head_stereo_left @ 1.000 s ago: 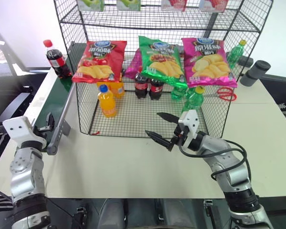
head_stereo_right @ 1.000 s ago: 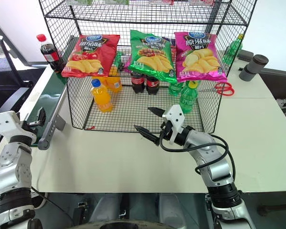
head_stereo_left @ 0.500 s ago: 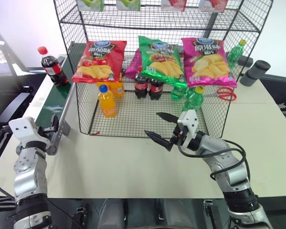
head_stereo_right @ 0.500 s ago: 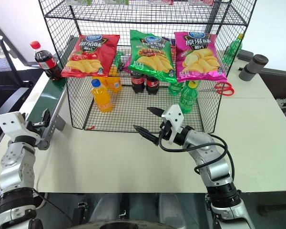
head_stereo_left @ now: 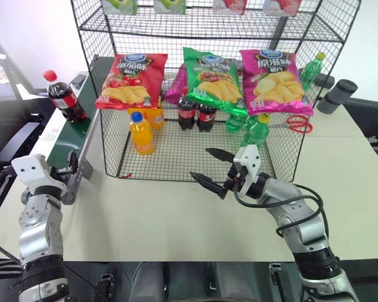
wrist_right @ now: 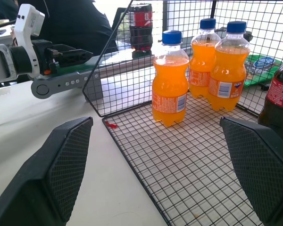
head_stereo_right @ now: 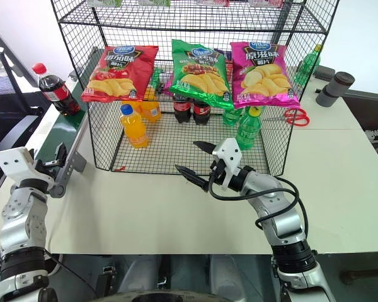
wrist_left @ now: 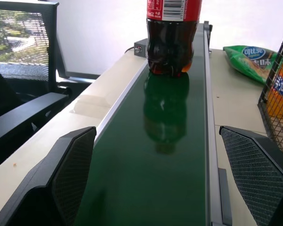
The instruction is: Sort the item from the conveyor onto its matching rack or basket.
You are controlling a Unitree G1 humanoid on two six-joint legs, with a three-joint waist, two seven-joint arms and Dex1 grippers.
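Head camera, left and right eyes. A small cola bottle (head_stereo_left: pixel 58 95) with a red cap stands upright on the dark green conveyor (head_stereo_left: pixel 68 135) at the upper left of the frame, untouched by either arm. The left gripper (head_stereo_left: pixel 66 168) sits at the lower left, at the conveyor's near end, its two fingers spread apart and empty. The right gripper (head_stereo_left: pixel 208 167) lies at centre frame, just in front of the black wire rack (head_stereo_left: pixel 195 157), its fingers likewise wide apart and holding nothing. Across the rack's front hang a red chip bag (head_stereo_left: pixel 131 80), a green chip bag (head_stereo_left: pixel 213 80) and a pink chip bag (head_stereo_left: pixel 276 82). On the rack's bottom tier stand an orange soda bottle (head_stereo_left: pixel 141 133), two cola bottles (head_stereo_left: pixel 196 113) and a green bottle (head_stereo_left: pixel 257 131). Red-handled scissors (head_stereo_left: pixel 293 124) lie on the white table (head_stereo_left: pixel 176 220) at right.

Left wrist camera. The cola bottle stands at top centre on the belt, its reflection showing in the green surface; both fingers (wrist_left: pixel 70 174) flank the belt, well apart, far short of the bottle.

Right wrist camera. Three orange soda bottles (wrist_right: pixel 200 75) stand on the mesh floor between the spread fingers (wrist_right: pixel 63 162). The left gripper and conveyor end appear at upper left, the cola bottle behind the mesh at top centre.
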